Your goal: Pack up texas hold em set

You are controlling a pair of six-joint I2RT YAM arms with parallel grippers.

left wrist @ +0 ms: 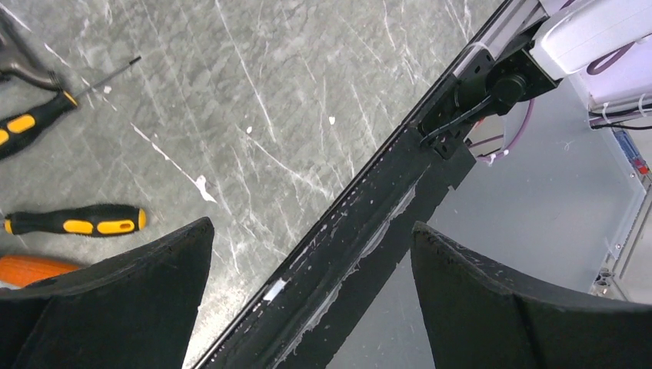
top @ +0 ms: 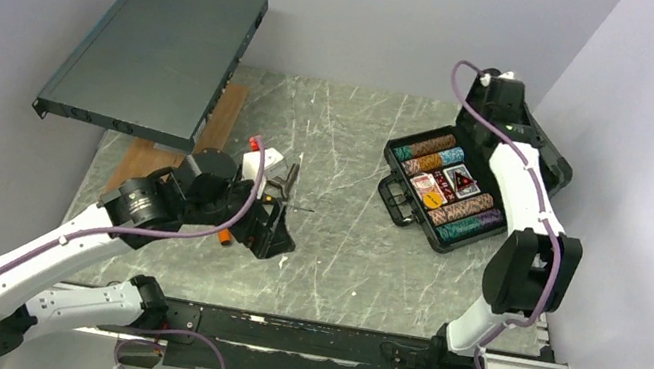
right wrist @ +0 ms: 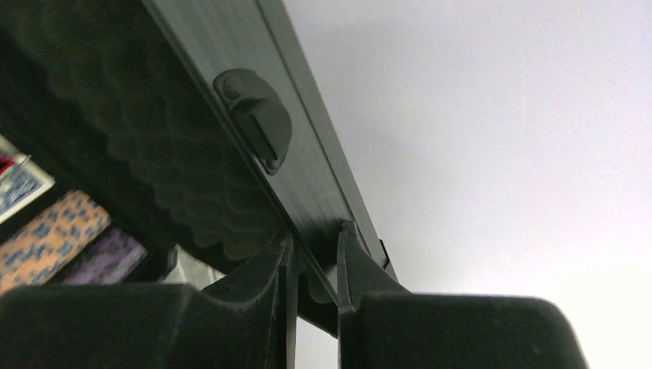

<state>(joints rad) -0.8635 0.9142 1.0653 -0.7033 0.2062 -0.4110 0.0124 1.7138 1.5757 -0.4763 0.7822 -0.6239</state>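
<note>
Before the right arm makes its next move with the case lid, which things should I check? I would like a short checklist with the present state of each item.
1. Grip: the right gripper is shut on the rim of the lid: ok.
2. The lid stands raised over the open case: ok.
3. The chips lie in their rows inside the case: ok.
4. Nothing stands higher than the case rim: cannot tell.
5. The left gripper is open and empty, near the screwdrivers and far from the case: ok.
</note>
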